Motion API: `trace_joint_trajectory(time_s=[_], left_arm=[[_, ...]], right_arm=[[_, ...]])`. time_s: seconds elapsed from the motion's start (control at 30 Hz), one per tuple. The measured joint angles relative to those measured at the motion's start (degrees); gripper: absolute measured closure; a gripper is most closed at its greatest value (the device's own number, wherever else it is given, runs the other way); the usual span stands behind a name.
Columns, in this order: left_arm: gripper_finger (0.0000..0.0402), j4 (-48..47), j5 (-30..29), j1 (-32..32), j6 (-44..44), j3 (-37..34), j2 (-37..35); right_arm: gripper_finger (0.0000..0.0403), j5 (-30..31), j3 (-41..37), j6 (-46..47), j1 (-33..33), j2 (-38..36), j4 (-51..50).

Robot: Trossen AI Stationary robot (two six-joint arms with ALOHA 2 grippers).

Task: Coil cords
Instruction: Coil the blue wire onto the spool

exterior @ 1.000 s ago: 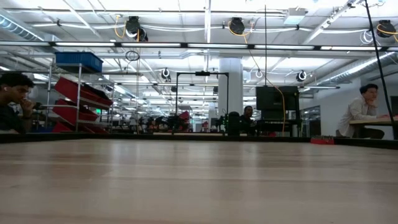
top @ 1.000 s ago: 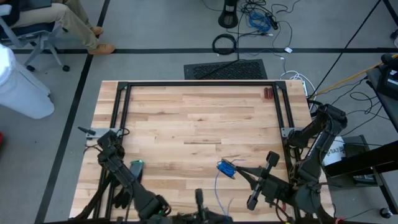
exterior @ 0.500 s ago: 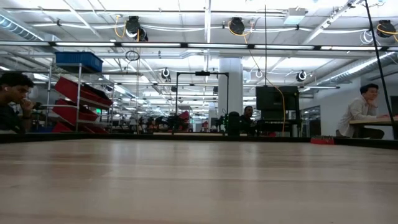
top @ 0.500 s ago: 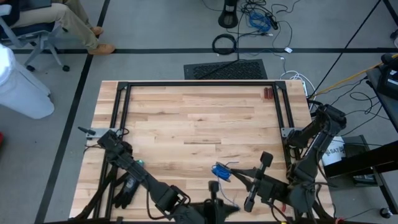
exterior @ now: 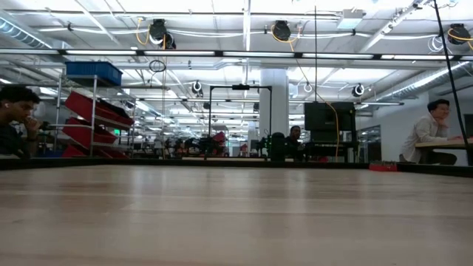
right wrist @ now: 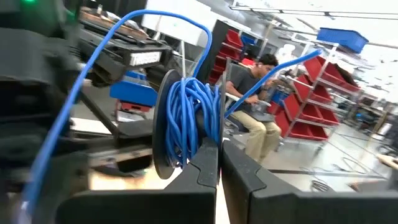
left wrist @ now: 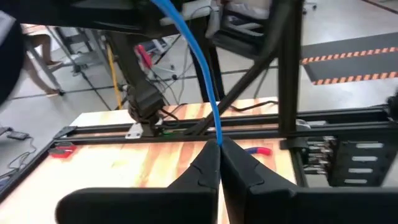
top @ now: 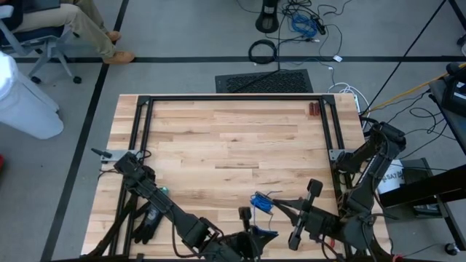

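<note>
**Blue cord mostly wound, loose tail pinched for the next turn**

High view: near the wooden table's point(top: 226, 138) near edge, the right gripper point(top: 275, 203) carries the blue cord point(top: 262, 201) bundle; the left gripper point(top: 245, 215) sits just beside it on its left, nearer that edge. Low view: bare tabletop, neither arm nor cord in sight. Left wrist view: the left gripper's point(left wrist: 219, 149) fingers are pressed together on a single blue strand point(left wrist: 205, 74) rising from the tips. Right wrist view: the right gripper point(right wrist: 219, 149) pinches the rim of a spool wound with many loops of cord; one long strand point(right wrist: 87, 68) loops free. Judged so: most is coiled; the tail remains to be wrapped.
</note>
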Motion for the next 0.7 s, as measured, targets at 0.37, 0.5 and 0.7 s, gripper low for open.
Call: trace_joint_trajectory(time_s=[0.37, 0.5, 0.7], left_arm=[[0.0287, 0.07, 3.45, -4.28, 0.02, -0.02, 0.0], [0.0265, -0.02, 3.45, -7.12, 0.04, -0.03, 0.0], [0.026, 0.01, 2.2, -11.14, 0.04, -0.04, 0.0]], right_arm=[[0.0403, 5.92, 0.0, -7.15, 2.86, -0.07, 5.6], [0.0403, 5.93, 0.0, -9.09, 3.89, -0.07, 7.24], [0.0403, 7.07, -0.01, -10.23, 4.49, -0.11, 7.95]])
